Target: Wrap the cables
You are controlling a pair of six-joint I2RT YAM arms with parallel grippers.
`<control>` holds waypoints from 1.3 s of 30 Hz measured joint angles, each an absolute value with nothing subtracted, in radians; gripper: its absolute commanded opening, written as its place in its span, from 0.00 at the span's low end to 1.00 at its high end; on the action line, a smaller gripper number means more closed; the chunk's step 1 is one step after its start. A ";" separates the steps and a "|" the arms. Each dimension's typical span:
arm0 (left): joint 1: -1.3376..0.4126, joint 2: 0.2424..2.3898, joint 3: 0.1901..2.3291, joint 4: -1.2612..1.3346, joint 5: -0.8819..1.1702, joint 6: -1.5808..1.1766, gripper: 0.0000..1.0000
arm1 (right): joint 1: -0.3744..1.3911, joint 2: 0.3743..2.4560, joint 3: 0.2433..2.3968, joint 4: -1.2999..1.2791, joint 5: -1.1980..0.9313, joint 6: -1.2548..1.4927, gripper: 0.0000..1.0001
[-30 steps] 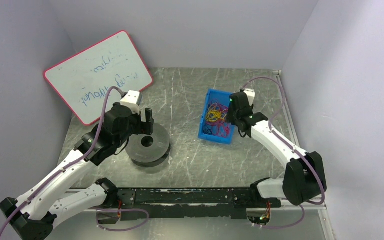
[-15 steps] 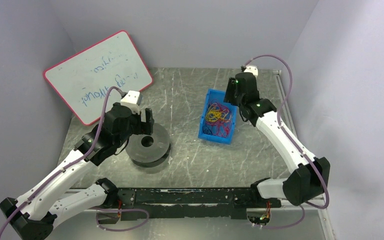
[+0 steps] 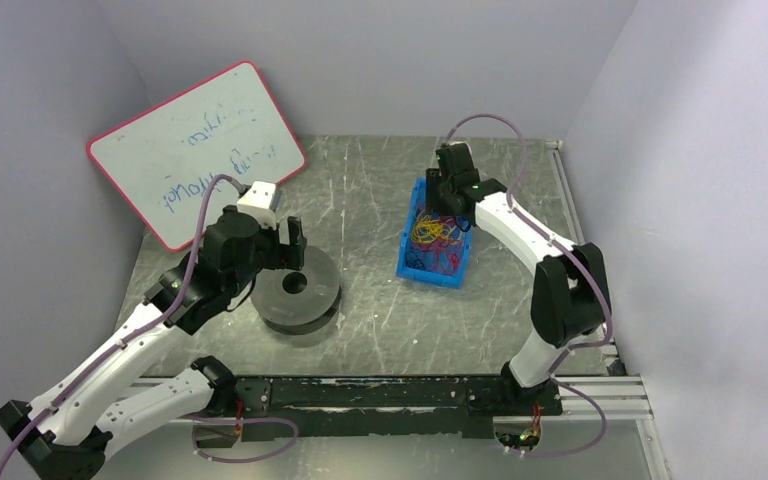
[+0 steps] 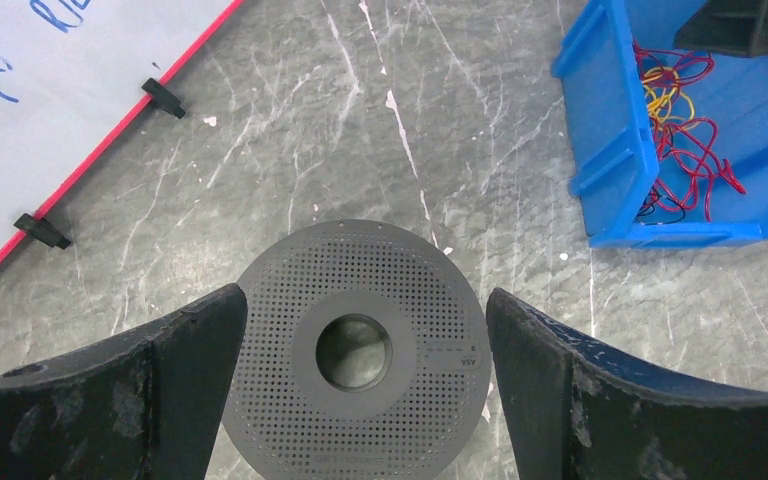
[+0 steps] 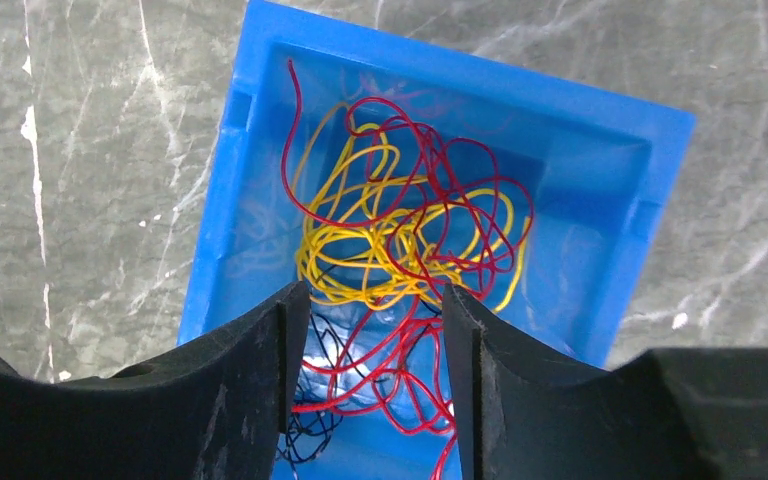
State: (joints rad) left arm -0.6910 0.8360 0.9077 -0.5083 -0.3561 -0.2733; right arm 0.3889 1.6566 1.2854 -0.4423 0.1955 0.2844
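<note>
Red wire [image 3: 445, 258] sits in the blue bin [image 3: 407, 248] in the top view, right under the right end effector [image 3: 442, 205]. The left end effector [image 3: 295, 240] is well apart, over by the grey spool [image 3: 305, 295] on the bench [image 3: 380, 330].

Left wrist view: fingers spread wide either side of the spool, gripping nothing.

Right wrist view: fingers spread too, nothing pinched. Red loops show between them, tangled with yellow wire [image 5: 350, 270]. No real long axis, just loops, with one red end poking toward a bin corner. The fingers hide the tangle's near part, and I can't tell how far above it they hang.
</note>
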 measured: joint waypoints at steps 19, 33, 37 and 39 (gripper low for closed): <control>-0.691 0.847 0.908 -0.511 -0.356 -0.273 0.93 | 0.389 1.787 1.334 -0.361 0.080 0.203 0.46; -0.691 0.857 0.908 -0.515 -0.356 -0.273 0.93 | 0.390 1.839 1.320 -0.288 0.083 0.148 0.47; -0.691 0.857 0.908 -0.516 -0.356 -0.273 0.93 | 0.395 1.857 1.319 -0.275 0.098 0.134 0.46; -0.691 0.857 0.908 -0.516 -0.356 -0.273 0.93 | 0.397 1.866 1.318 -0.273 0.107 0.129 0.42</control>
State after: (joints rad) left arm -0.6910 0.8570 0.9077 -0.5159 -0.3561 -0.2729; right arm 0.3973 1.8664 1.3178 -0.2726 0.1066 0.1291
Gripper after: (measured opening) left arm 0.933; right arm 0.465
